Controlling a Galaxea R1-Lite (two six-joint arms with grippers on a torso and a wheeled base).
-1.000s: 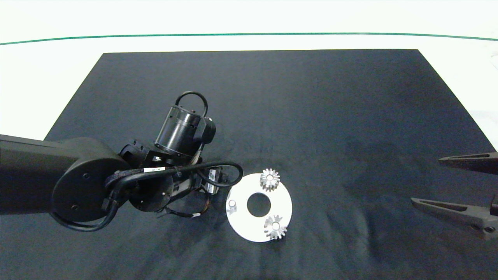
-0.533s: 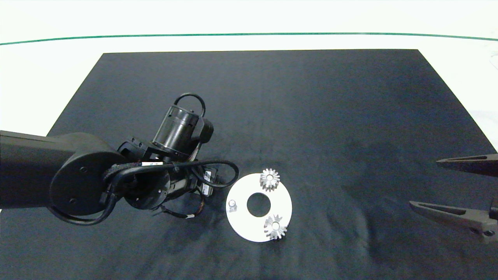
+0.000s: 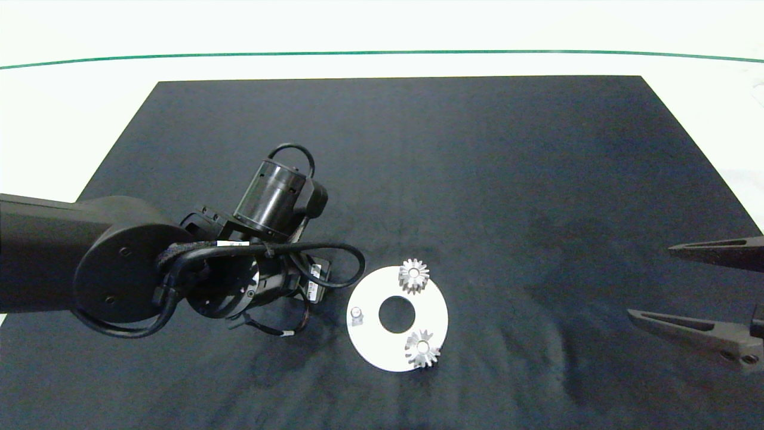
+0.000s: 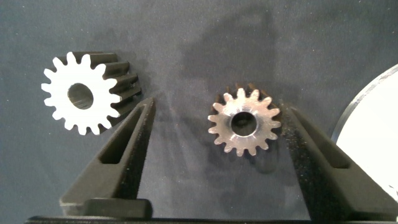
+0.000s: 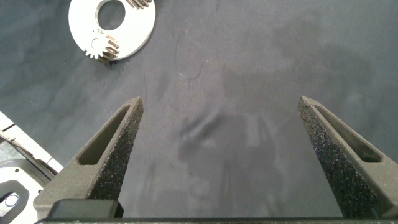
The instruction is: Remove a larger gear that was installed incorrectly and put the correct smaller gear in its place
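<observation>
The left gripper (image 4: 214,124) hangs over the dark mat (image 3: 477,179) at the lower left of the head view, just left of the round silver plate (image 3: 373,349). Its fingers (image 4: 121,155) stand wide, empty, with the smaller gear (image 4: 244,124) lying flat on the mat between them, nearer one finger and touching neither. The larger gear (image 4: 81,96) lies outside the other finger, close beside it. Both are hidden under the arm in the head view. On the plate sit two small gears, one (image 3: 413,276) at its upper edge, one (image 3: 422,348) at its lower right, and a bare peg (image 3: 356,313) at its left. The right gripper (image 3: 698,286) waits at the right edge, wide and empty, well apart from the plate.
</observation>
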